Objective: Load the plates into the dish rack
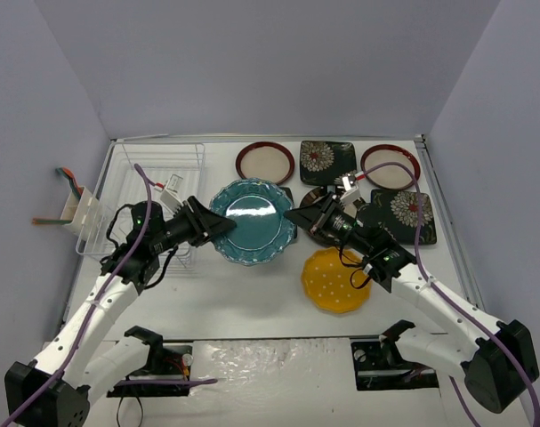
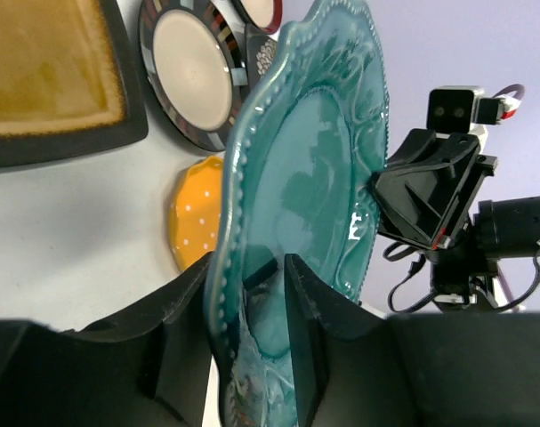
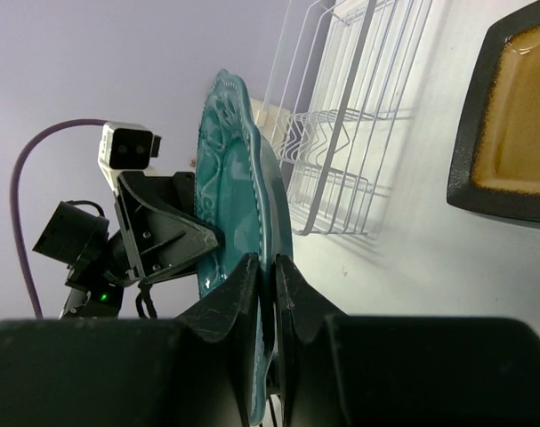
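Right claw clamps the teal plate (image 1: 252, 222) by the rim and left claw is closing on the opposite rim; we judge this a handover toward the dish rack (image 1: 161, 167).

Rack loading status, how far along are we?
Done: nothing yet, the dish rack shows no plates. In hand: the teal plate, gripped by right tool, with left tool still closing on it. Left: that one, plus yellow dotted plate, red-rimmed plate, floral square plate and others on the table.

The plate (image 1: 252, 233) hangs between my left gripper (image 1: 214, 228) and right gripper (image 1: 298, 216); the dish rack (image 1: 154, 178) stands left of it; another plate (image 1: 337, 280) lies nearer on the right; more plates (image 1: 327, 162) lie behind.
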`<move>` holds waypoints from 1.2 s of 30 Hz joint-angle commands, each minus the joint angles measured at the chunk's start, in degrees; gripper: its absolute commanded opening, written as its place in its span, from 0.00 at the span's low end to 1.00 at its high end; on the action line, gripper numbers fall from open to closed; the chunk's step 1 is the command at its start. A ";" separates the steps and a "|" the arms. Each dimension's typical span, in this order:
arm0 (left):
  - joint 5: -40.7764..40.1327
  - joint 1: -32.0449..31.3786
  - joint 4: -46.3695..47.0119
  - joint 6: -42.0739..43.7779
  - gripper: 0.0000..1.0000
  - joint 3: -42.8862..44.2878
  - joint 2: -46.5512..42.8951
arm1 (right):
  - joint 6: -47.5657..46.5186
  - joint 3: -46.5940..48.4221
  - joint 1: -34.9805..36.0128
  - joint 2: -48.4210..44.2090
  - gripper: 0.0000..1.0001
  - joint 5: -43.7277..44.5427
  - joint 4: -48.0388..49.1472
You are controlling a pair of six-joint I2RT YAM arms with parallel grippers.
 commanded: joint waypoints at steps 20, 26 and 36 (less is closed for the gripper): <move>-11.34 -0.27 -22.90 19.46 0.00 24.09 -3.94 | -25.88 11.51 -2.00 -5.14 1.00 6.09 -22.72; -29.75 -0.27 -42.80 37.09 0.00 41.72 0.50 | -31.30 13.94 -2.16 -6.61 1.00 9.60 -29.93; -61.86 0.90 -50.32 66.13 0.00 56.58 8.91 | -34.68 13.91 -2.16 -7.40 1.00 8.52 -33.88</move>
